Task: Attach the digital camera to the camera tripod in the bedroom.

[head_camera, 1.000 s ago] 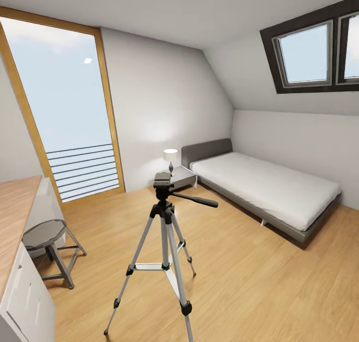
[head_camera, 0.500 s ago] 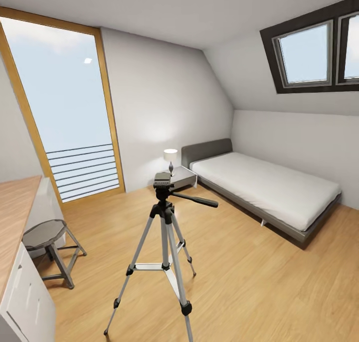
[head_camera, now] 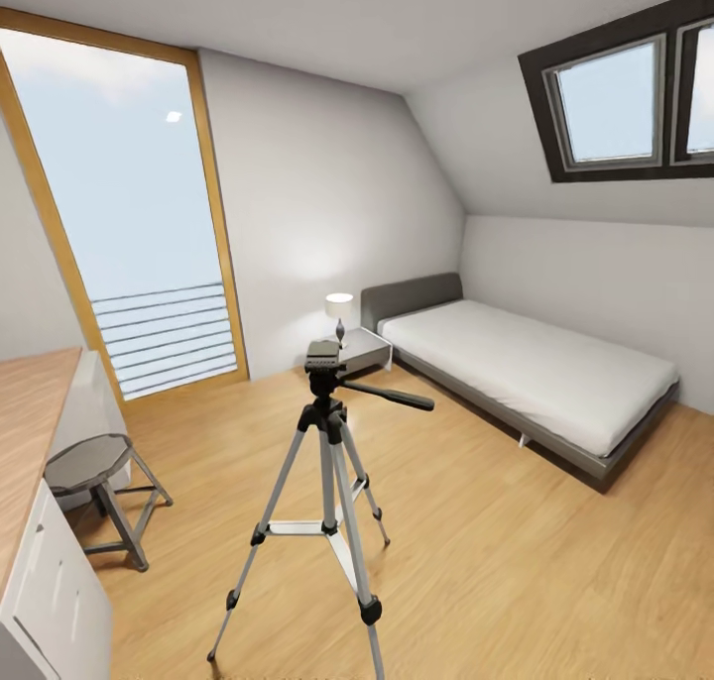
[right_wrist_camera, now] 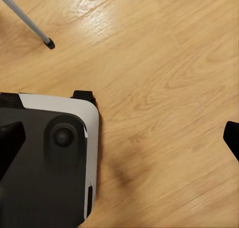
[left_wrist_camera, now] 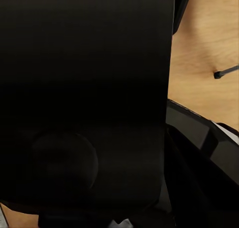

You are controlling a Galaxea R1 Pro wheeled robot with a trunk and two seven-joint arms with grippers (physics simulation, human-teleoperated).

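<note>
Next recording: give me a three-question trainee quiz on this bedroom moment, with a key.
1. True or false: the camera tripod stands upright on the wood floor with its three legs spread.
2. Multiple choice: what stands beside the head end of the bed? A) a lit lamp on a nightstand; B) a bookshelf; C) a wardrobe.
3. Short answer: in the right wrist view, are the right fingers apart or together?

Key: 1 true. 2 A. 3 apart, with bare floor between them.
</note>
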